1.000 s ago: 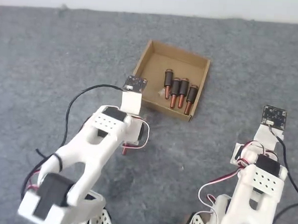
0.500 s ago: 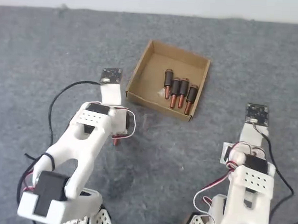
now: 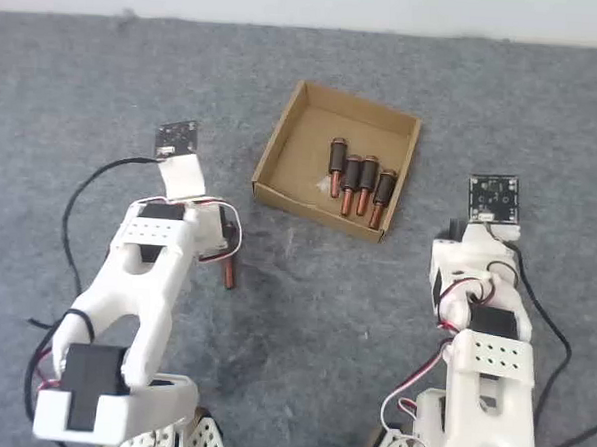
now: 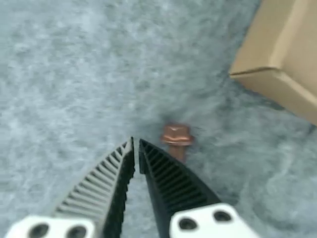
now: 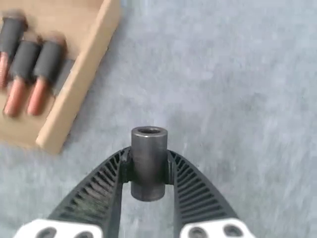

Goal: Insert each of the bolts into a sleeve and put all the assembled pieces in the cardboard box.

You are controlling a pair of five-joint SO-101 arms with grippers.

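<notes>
**A:** Status check, anyone? Where's the loose bolt (image 4: 176,136) right now?

**B:** Lying on the grey carpet (image 3: 85,92), just beside the left gripper (image 4: 134,145) and near a corner of the cardboard box (image 3: 309,212). That gripper's jaws are pressed together with nothing between them.

**A:** And the right gripper (image 5: 147,157)?

**B:** Clamped on a dark sleeve (image 5: 148,144), whose open end sticks out past the tips. It's over the carpet, off to the side of the box. Four assembled pieces (image 3: 367,177) lie side by side inside the box.
</notes>
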